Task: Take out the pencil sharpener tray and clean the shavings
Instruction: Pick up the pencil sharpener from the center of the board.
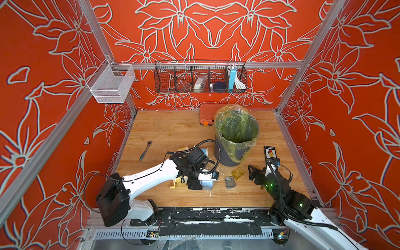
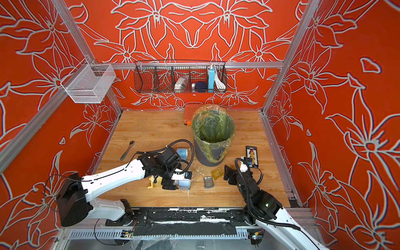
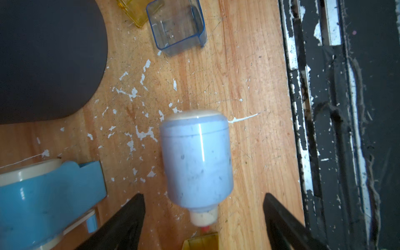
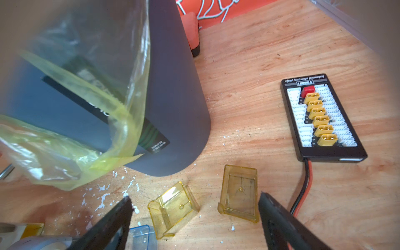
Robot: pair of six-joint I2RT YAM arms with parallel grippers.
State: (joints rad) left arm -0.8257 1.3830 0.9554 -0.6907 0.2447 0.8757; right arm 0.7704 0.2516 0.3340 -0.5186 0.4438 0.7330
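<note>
Wooden tabletop (image 1: 168, 129): left gripper (image 3: 203, 194) gapes, untouching, around a pale-blue pencil sharpener (image 3: 197, 160), whitish flecks (image 3: 142, 134) strewn beside, clear blue tray (image 3: 177, 28) beyond; right gripper (image 4: 194, 195), likewise spread, faces two amber trays (image 4: 173, 207); lettering on the charging board (image 4: 322, 116) unreadable.

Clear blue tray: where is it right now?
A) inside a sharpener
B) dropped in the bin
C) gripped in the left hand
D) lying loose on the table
D: the clear blue tray lies by itself on the wooden table; the left hand is open near the pale blue sharpener, away from the tray.
</note>
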